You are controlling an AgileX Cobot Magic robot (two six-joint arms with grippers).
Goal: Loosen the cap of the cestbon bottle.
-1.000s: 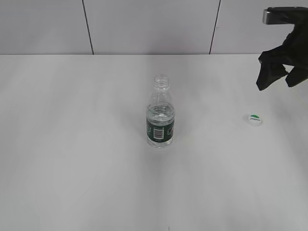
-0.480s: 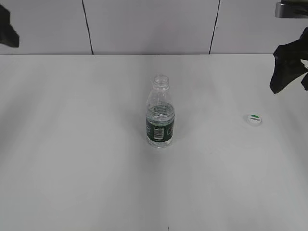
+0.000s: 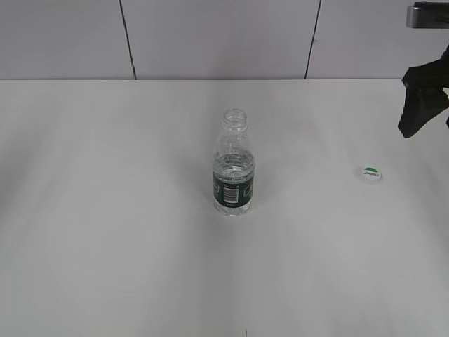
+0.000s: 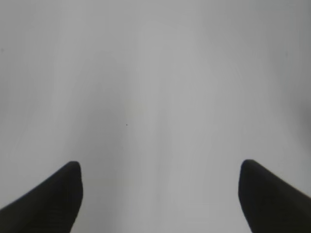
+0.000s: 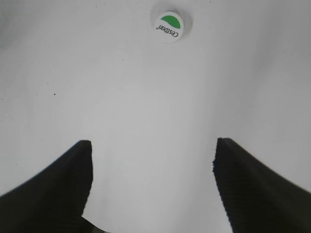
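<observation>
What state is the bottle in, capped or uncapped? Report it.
Uncapped. The bottle stands upright with its neck open, and the cap lies apart on the table to its right, top face up.

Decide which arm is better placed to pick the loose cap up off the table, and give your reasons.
Right. The right gripper is open with the cap just ahead of it; the left gripper sees only bare table.
</observation>
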